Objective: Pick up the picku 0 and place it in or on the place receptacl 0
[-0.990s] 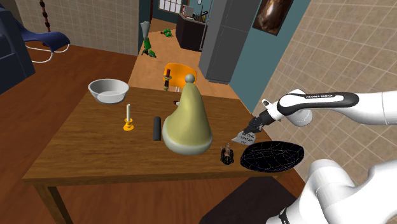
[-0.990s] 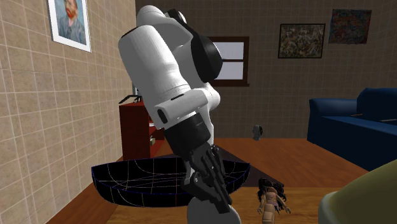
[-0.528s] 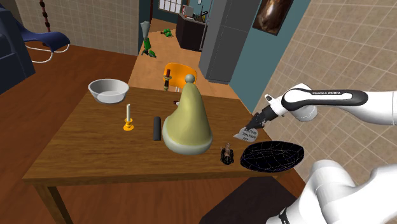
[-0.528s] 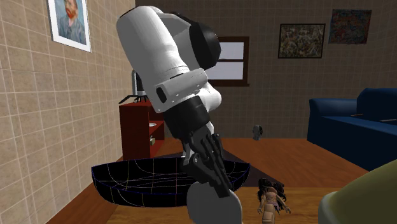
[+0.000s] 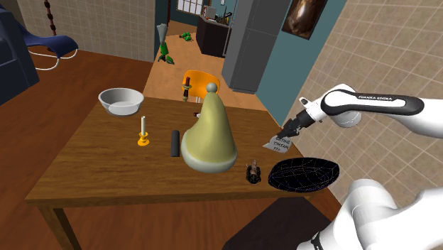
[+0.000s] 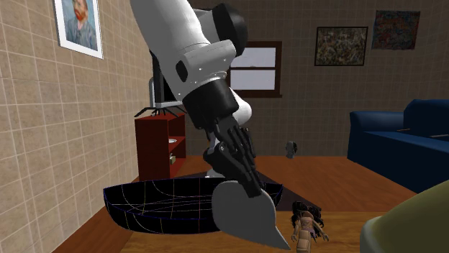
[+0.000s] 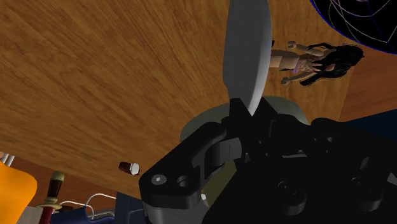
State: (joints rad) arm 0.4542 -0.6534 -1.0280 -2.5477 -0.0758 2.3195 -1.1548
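Lettering "FRANKA EMIKA", plaque in pincer

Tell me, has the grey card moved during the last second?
Yes. The card, clamped in the end effector, has risen. In the second exterior view it now stands higher against the black bowl, and more of it shows.

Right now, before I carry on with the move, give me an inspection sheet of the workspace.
Surface: brown wooden table.
Job's things: grey card clasped by the gripper near the table's edge; black bowl beside it on the table.
Clutter: white bowl, candle in orange holder, black bar, olive bell-shaped cover, small doll.
Gripper: gripper shut on the grey card.
Cables: nothing seen on the table.
Surroundings: orange chair behind the table, blue sofa, tiled walls.
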